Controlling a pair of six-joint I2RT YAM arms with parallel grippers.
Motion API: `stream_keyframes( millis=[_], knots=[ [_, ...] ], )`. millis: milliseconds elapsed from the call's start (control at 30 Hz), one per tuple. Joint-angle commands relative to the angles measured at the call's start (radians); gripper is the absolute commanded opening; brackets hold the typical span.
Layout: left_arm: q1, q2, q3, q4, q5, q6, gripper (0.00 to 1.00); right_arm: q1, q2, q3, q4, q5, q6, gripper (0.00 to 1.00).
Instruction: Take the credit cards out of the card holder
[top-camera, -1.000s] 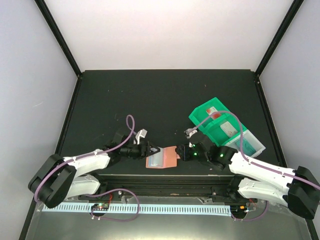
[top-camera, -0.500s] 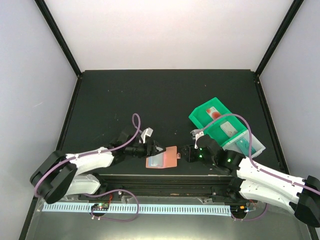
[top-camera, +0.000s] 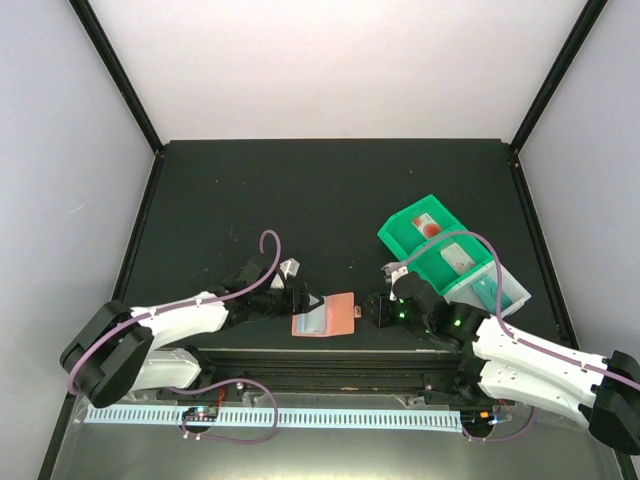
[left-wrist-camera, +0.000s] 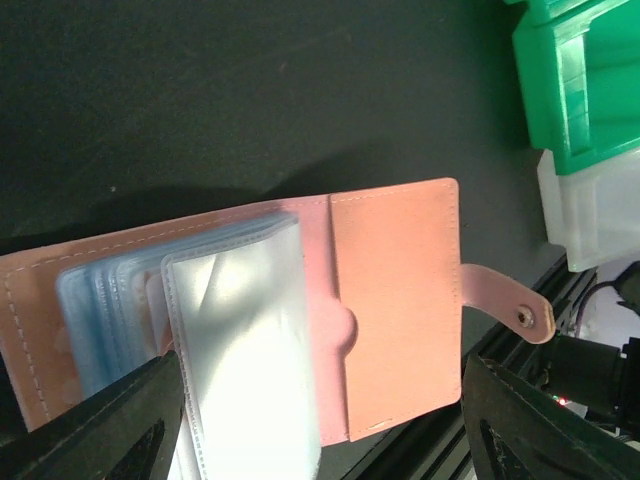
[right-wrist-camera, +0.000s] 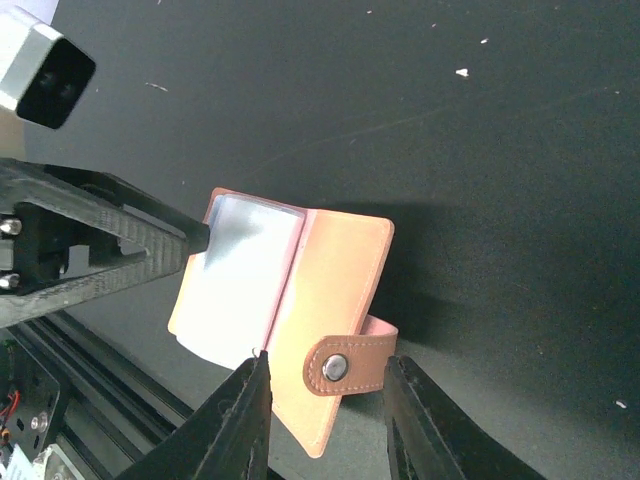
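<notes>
The card holder (top-camera: 325, 315) lies open near the table's front edge, a salmon wallet with pale blue and clear sleeves; it also shows in the left wrist view (left-wrist-camera: 395, 300) and the right wrist view (right-wrist-camera: 330, 300). My left gripper (top-camera: 302, 300) is open at its left side, the fingers (left-wrist-camera: 110, 425) wide apart around the sleeves (left-wrist-camera: 240, 340). My right gripper (top-camera: 376, 309) is open, its fingers (right-wrist-camera: 240, 420) either side of the snap tab (right-wrist-camera: 350, 365). A teal card (top-camera: 488, 288) lies in the clear tray. A pale grey card (top-camera: 458, 258) lies in the green bin.
The green bin (top-camera: 400, 232) stands at the right, with a red-marked item (top-camera: 428, 226) in its far compartment and a clear tray (top-camera: 512, 292) against it. A black rail (top-camera: 320, 358) runs along the front edge just below the wallet.
The wallet's right flap has dropped flatter. My left gripper stayed at the wallet's left edge. My right gripper backed off slightly to the right.
</notes>
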Motion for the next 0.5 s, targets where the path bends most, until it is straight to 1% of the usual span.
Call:
stream_keyframes(
  millis=[0, 200, 467],
  knots=[
    [-0.004, 0.026, 0.040, 0.025, 0.006, 0.000, 0.78, -0.004, -0.024, 0.000, -0.001, 0.001, -0.001, 0.31],
    [-0.005, 0.040, 0.050, 0.027, 0.021, -0.006, 0.78, -0.004, -0.031, -0.001, -0.001, 0.010, 0.004, 0.31],
    [-0.015, 0.042, 0.032, 0.111, 0.053, -0.055, 0.77, -0.004, -0.032, -0.002, 0.003, 0.009, 0.002, 0.32]
  ],
)
